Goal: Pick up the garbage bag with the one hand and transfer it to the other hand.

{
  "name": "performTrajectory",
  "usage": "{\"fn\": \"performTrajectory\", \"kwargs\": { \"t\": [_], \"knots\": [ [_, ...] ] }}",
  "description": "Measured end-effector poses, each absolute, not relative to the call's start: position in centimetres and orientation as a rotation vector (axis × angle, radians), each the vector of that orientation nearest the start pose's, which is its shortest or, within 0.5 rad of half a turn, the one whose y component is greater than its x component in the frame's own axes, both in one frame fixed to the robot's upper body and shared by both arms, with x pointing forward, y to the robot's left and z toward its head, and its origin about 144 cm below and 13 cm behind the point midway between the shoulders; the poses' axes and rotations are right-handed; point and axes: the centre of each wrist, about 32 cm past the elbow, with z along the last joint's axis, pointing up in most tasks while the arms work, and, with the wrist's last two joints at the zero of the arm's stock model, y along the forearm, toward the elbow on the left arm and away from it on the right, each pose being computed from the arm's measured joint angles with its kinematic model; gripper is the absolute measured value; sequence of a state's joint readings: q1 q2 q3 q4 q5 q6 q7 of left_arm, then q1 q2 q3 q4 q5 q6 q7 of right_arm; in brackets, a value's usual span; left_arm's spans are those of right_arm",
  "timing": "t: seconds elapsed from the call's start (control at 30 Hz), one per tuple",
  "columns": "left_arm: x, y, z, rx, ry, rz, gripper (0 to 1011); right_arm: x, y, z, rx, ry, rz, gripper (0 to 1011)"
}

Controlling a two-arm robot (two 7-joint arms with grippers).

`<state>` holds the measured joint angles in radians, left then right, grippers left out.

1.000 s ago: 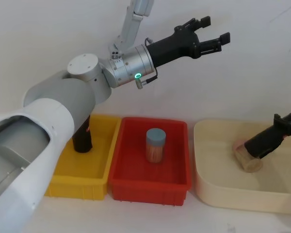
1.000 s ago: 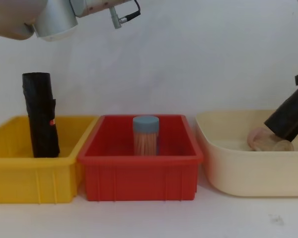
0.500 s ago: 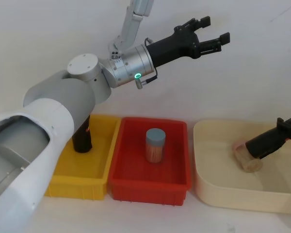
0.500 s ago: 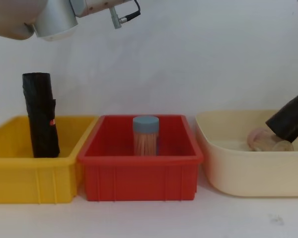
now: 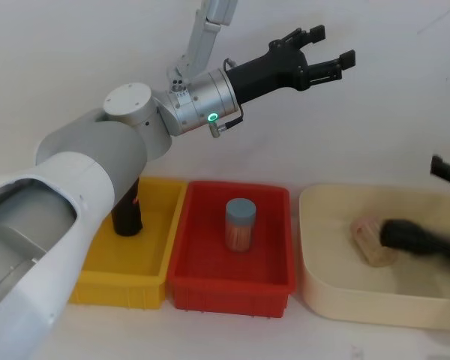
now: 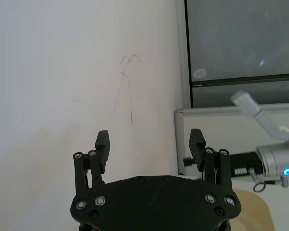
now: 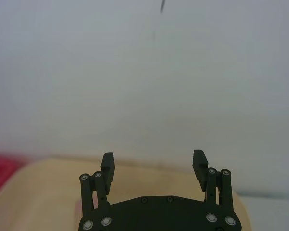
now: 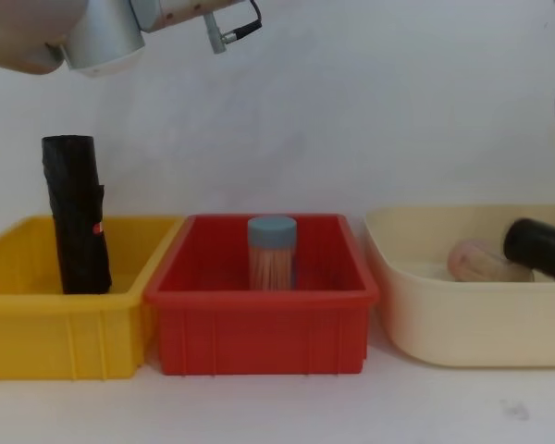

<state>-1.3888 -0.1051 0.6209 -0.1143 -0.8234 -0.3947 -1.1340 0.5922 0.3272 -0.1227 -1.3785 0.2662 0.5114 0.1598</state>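
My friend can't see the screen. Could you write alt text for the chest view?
Three bins stand in a row: a yellow bin holding an upright black garbage bag roll, a red bin with a blue-lidded toothpick jar, and a cream tub where another black roll lies against a toppled jar.

Open room above yellow bin [image 8: 37, 324], red bin [image 8: 259, 328] and cream tub [image 8: 435, 324]; upright roll [image 8: 74, 215], jar [image 8: 272, 252], lying roll [image 8: 541, 248] standing in the way inside
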Motion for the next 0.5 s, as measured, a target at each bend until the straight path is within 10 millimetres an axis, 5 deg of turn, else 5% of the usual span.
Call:
{"fn": "performTrajectory", "kwargs": {
  "t": [0.5],
  "knots": [
    [72.8, 14.3, 136.6, -0.308, -0.226, 0.317, 1000, 58.2, -30.2, 137.5, 0.109, -0.007, -1.395, 999]
  ]
}}
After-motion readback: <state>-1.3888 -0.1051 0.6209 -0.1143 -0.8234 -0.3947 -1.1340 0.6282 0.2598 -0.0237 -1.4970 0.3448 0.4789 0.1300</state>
